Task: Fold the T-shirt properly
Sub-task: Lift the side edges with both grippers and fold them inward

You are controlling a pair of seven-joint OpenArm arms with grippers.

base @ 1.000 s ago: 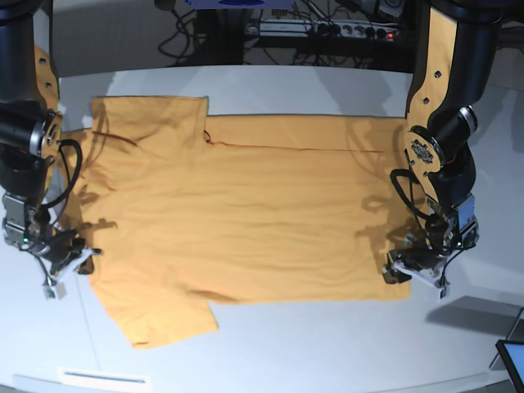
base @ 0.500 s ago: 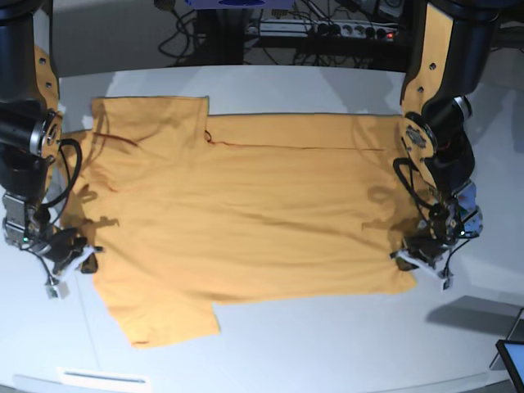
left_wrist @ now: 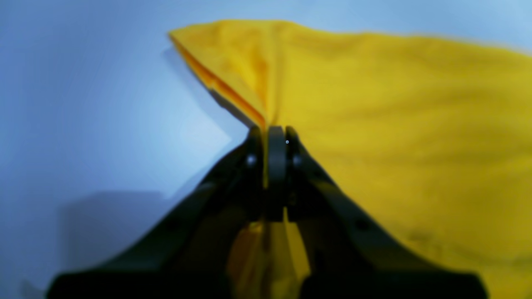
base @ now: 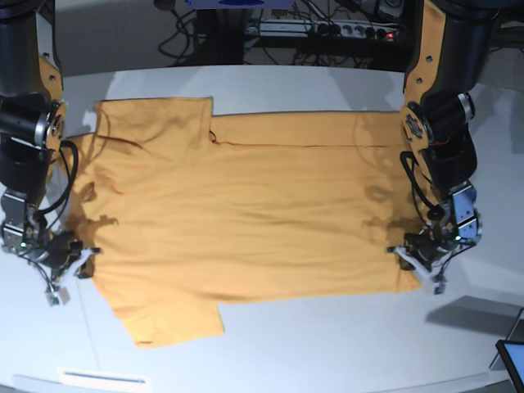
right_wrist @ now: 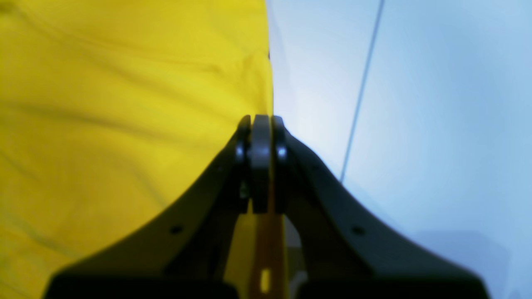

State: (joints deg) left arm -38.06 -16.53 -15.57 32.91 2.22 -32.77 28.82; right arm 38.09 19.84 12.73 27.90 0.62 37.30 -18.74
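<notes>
Soft, limp T-shirt [base: 246, 217] spread flat across table [base: 327, 344], pinched at near edge by both shut hands, left hand [base: 417, 255] at 4 o'clock, right hand [base: 70, 258] at 8, likely to sag between grips.

White table [base: 295, 344], curved along its near edge. Beyond its far edge, a power strip [base: 327, 30] with a small red light, amid a tangle of dark cables [base: 192, 37]. Near its front left edge, a pale flat label [base: 102, 379]. Off its front right corner, the corner of a dark screen [base: 512, 356].
</notes>
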